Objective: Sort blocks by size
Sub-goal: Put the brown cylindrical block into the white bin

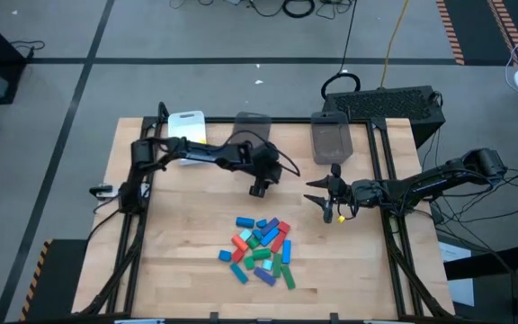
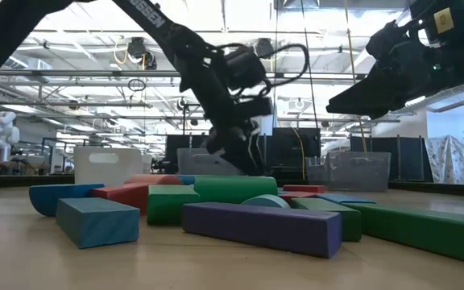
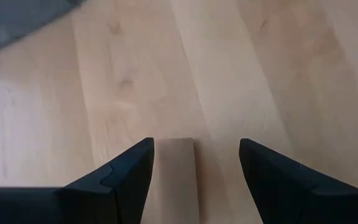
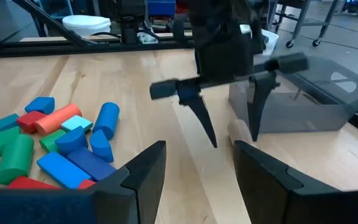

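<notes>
Centrally on the pale, smooth-grained wooden table [image 1: 178, 261], toward its front edge, lies the heap of blocks [image 1: 261, 250]: matte, solid-coloured pieces in red, blue, green, teal and purple, some square-edged bars, some rounded cylinders and half-rounds. Nearest the low camera a long purple bar [image 2: 262, 227] lies flat beside a teal brick [image 2: 97, 221] and a green cylinder [image 2: 234, 189]. The left gripper [image 1: 259, 187] hangs over a plain wooden block behind the heap, its dark, angular fingers [image 3: 120, 180] spread wide with the block between them, not yet gripped. The right gripper [image 1: 329, 203] hovers to the heap's right, fingers parted and empty. Two translucent grey bins [image 1: 332, 137] and a white tray [image 1: 187, 125] sit along the back edge.
</notes>
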Available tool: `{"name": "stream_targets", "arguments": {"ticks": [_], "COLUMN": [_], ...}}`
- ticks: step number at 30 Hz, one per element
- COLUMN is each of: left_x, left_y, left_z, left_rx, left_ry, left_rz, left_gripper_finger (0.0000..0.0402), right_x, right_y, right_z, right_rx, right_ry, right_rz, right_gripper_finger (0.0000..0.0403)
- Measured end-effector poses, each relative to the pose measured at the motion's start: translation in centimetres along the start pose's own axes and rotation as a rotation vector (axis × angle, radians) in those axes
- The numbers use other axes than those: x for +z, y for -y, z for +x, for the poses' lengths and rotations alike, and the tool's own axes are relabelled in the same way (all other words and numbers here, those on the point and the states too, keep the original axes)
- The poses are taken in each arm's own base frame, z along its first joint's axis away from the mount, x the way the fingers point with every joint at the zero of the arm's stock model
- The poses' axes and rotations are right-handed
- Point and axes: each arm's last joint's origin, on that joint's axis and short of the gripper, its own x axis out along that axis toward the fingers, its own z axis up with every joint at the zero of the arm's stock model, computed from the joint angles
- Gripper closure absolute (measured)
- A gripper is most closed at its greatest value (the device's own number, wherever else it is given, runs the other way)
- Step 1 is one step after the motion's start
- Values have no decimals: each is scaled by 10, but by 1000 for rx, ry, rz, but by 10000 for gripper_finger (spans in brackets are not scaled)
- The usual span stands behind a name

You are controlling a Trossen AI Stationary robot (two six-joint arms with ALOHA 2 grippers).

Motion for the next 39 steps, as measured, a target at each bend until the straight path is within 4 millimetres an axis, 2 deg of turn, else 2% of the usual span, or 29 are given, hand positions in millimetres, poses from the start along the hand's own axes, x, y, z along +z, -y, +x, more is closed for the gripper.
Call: {"name": "stream_targets", "arguments": {"ticks": [5, 13, 17, 23, 27, 32, 39], "left_x": [-9, -11, -11, -11, -10, -5, 17], "left_y": [-1, -1, 0, 2, 3, 8, 8], "left_z": [14, 15, 15, 14, 14, 13, -2], "left_rx": [23, 45, 41, 34, 33, 28, 26], "left_ry": [-68, -93, -97, -104, -104, -110, -163], "left_rz": [-13, -37, -36, -34, -32, -41, -153], "left_gripper_finger": [162, 165, 192, 261, 266, 266, 266], "right_x": [0, -1, -1, -1, -1, -1, -3], "right_y": [0, 0, 0, 0, 0, 0, 0], "right_z": [0, 0, 0, 0, 0, 0, 0], "right_rx": [0, -1, -1, -1, -1, -1, -3], "right_ry": [-4, -11, -12, -13, -13, -13, -25], "right_rz": [-2, -4, -5, -5, -5, -5, 40], "right_gripper_finger": [227, 227, 227, 227, 227, 227, 227]}}
